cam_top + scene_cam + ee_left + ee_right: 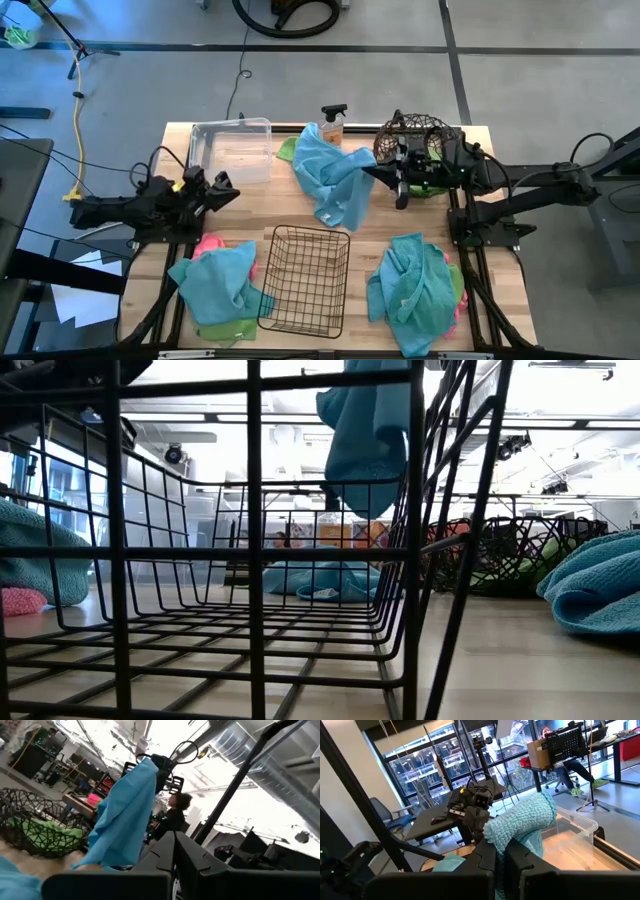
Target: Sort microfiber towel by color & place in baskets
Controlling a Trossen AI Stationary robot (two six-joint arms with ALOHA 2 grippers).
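My right gripper [368, 172] is shut on a teal-blue microfiber towel [330, 178] raised over the table's far middle. The same towel [125, 815] shows hanging in the left wrist view. My left gripper [233, 193] is shut on nothing at the table's left, beside the clear plastic bin [232, 150]. The round woven-wire basket [415, 140] at the far right holds a lime green towel [40, 827]. The black wire-grid basket [305, 280] stands at the near middle. Mixed towel piles lie near left [215, 285] and near right [412, 288]. My right gripper pinches a bunched fold of the teal towel [520, 827] between its two fingers. The fingers lie level and come from the table's right side. The towel hangs slack below them [370, 430], and its lower end [320, 578] hangs free above the table.
An orange spray bottle [332, 124] stands at the far edge between bin and round basket. A green towel [288, 150] peeks out beside the hanging teal one. People sit at desks in the room beyond [555, 740].
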